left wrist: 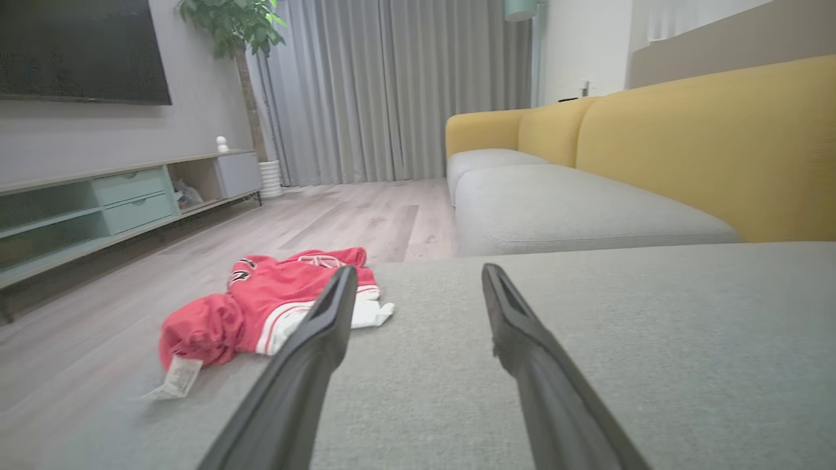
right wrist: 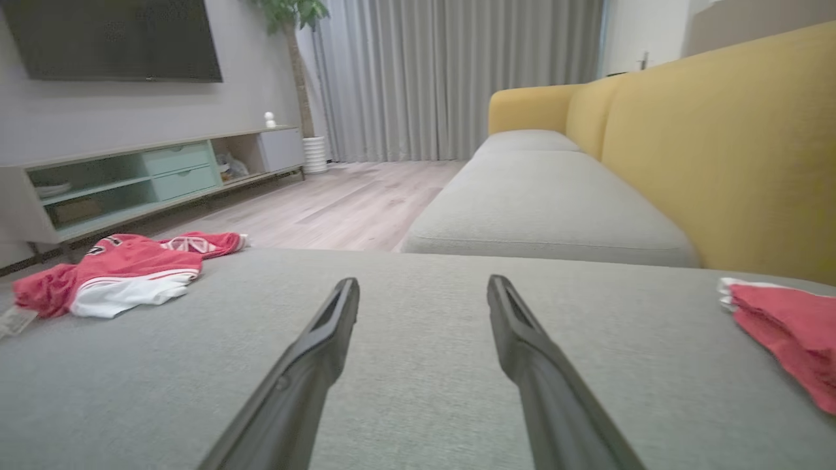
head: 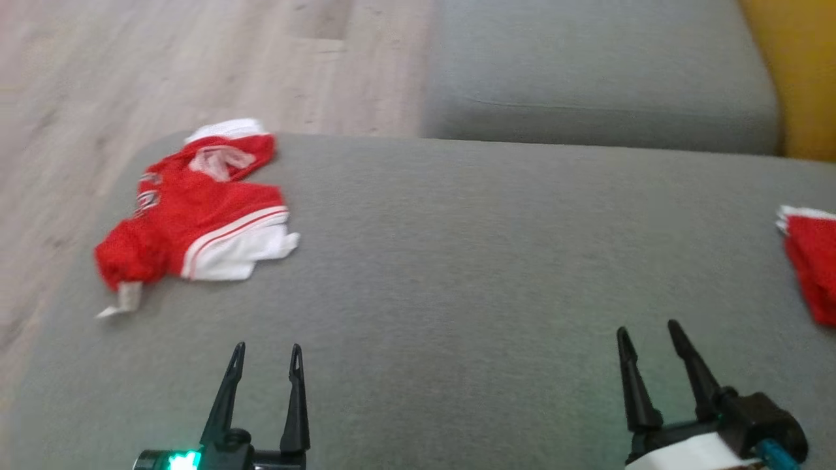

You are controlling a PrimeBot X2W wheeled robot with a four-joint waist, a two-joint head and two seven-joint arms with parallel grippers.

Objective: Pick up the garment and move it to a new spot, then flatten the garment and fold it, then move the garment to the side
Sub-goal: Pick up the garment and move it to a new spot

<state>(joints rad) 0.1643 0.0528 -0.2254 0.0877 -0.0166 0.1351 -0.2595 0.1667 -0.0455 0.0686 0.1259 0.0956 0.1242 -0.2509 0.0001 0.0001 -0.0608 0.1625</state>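
Note:
A crumpled red and white garment (head: pixel 192 212) lies near the far left corner of the grey cushion (head: pixel 457 261), a white label trailing from its near end. It also appears in the left wrist view (left wrist: pixel 261 307) and the right wrist view (right wrist: pixel 124 271). My left gripper (head: pixel 266 356) hovers open above the cushion's near edge, short of the garment and a little to its right. My right gripper (head: pixel 646 333) is open too, at the near right, with nothing between its fingers. In both wrist views the fingers (left wrist: pixel 313 339) (right wrist: pixel 320 339) stand well apart over bare cushion.
A second red and white cloth (head: pixel 813 261) lies folded at the cushion's right edge, also in the right wrist view (right wrist: pixel 784 326). Another grey seat cushion (head: pixel 588 78) lies beyond, with a yellow backrest (right wrist: pixel 718 150) on the right. Wooden floor (head: pixel 163 65) borders the left side. A TV cabinet (left wrist: pixel 117 202) stands by the wall.

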